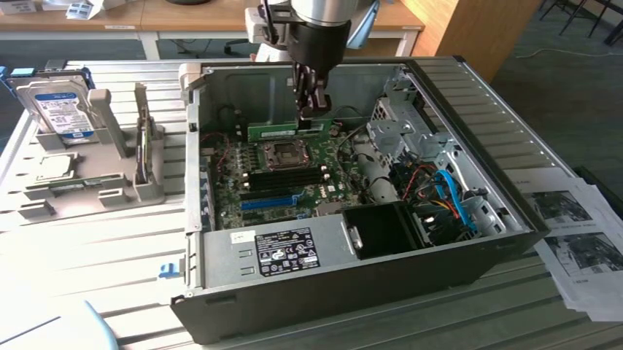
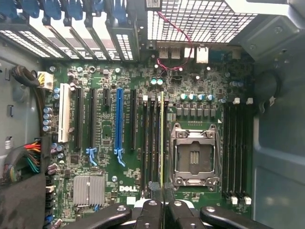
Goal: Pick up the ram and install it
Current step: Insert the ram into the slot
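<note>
Over the motherboard (image 1: 326, 191), ram (image 1: 285, 131) clamped in end effector (image 1: 311, 111)

- an open computer case (image 1: 492, 109) lies on its side on a pale slatted tabletop (image 1: 107, 270).
- a green motherboard (image 2: 102, 157) covers the case floor, with an empty cpu socket (image 2: 195, 160) under a metal frame.
- a long blue expansion slot (image 2: 118, 119) runs between black slots; a white slot (image 2: 64, 119) sits further along the same row.
- a small silver heatsink (image 2: 89, 190) sits near the "dell" lettering.
- a grey power supply (image 1: 282, 251) with a black label sits by the case front, a black duct (image 1: 389, 230) just beside it.
- blue cables (image 1: 457, 200) curl near the drive bays.
- a hard drive (image 1: 60, 109) with a blue-white label stands upright in a grey holder (image 1: 98, 186), at the exterior view's left.
- printed papers (image 1: 574, 240) lie at the exterior view's right.
</note>
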`<state>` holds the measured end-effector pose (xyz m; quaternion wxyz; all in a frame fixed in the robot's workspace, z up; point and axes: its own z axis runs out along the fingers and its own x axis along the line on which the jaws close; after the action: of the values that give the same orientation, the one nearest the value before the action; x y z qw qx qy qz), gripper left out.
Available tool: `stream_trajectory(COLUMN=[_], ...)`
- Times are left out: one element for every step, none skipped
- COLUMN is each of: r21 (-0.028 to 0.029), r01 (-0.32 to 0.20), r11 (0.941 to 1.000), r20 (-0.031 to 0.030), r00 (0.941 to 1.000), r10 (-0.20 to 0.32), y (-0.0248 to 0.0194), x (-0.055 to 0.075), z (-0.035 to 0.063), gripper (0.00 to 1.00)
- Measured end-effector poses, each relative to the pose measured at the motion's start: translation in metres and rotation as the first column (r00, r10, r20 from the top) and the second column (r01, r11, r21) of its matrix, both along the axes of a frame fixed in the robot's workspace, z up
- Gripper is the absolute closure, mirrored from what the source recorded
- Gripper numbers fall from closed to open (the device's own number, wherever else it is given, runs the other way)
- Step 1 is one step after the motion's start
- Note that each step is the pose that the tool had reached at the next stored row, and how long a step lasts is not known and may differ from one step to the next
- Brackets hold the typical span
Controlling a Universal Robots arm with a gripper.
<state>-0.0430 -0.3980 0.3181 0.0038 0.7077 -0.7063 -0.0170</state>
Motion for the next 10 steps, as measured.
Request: stream_trajectory(r21=[0.0001,0.0000,0.0000,0.0001,0.0001,0.0000,0.0000,0.0000,0.0000,0.0000], r01=[0.000,0.000,0.000,0.000,0.000,0.000,0.000,0.000,0.000,0.000], r11=[1.0000,1.0000,1.0000,1.0000,1.0000,1.0000,1.0000,1.0000,1.0000,1.0000], r20=[0.0000,0.0000,0.0000,0.0000,0.0000,0.0000,-0.0001,-0.0001,-0.0001,-0.0001], r00=[1.0000,1.0000,1.0000,1.0000,1.0000,1.0000,1.0000,1.0000,1.0000,1.0000], r10=[0.000,0.000,0.000,0.000,0.000,0.000,0.000,0.000,0.000,0.000], y=[0.0000,0.0000,0.0000,0.0000,0.0000,0.0000,0.0000,0.0000,0.0000,0.0000], x=[0.000,0.000,0.000,0.000,0.000,0.000,0.000,0.000,0.000,0.000], z=[-0.0016,-0.0032,-0.0049,-0.0065,-0.0080,-0.0096,-0.0110,-0.0126,-0.0141,-0.0156], gripper=[0.89,0.89,0.89,0.89,0.89,0.89,0.89,0.89,0.89,0.89])
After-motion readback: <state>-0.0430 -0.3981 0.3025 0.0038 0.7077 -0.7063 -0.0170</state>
